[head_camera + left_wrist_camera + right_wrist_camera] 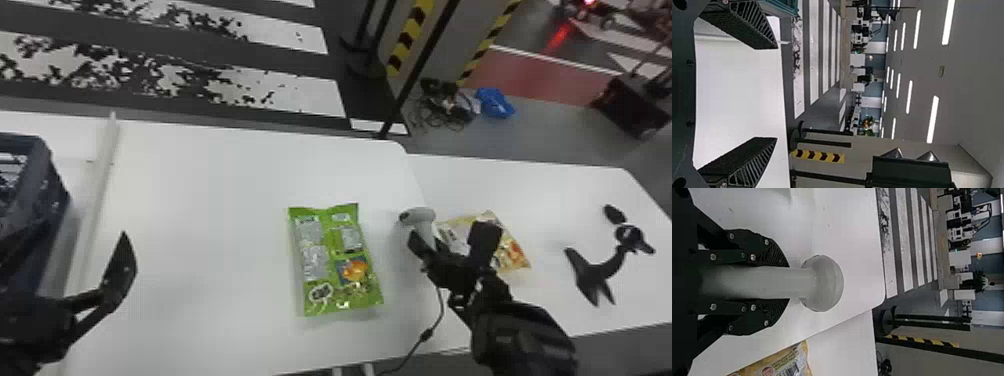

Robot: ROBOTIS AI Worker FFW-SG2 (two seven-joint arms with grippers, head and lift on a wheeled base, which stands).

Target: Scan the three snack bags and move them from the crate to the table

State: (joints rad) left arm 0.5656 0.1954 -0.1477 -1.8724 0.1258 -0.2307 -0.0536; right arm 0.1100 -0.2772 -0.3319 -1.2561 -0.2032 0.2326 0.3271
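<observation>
- The green snack bag (334,260) lies flat on the white table (210,200), well apart from the crate (37,180); the yellow snack bag (512,250) rests on the side table (580,200), partly behind my right gripper (787,283).
- My right gripper is closed around the handle of the scanner (822,283), which sits between its fingers; the head stands beyond the fingertips.
- My left gripper (775,93) is wide apart with nothing between its fingers, so that's the one I'd use on a bag.
- I expect the green bag to be light and soft, a film pouch with loose contents that shift when lifted.
- The film looks glossy and probably slippery — a shallow pinch could slide off.
- I'd close across the middle of its long sides, low to the table, gathering some body between the pads; the thin end seams would give me less to hold.
- Moderate pressure only: too hard might crush what's inside or strain a seam.
- I can't tell whether it has been scanned — I'd keep the printed panels uncreased for a reading.
</observation>
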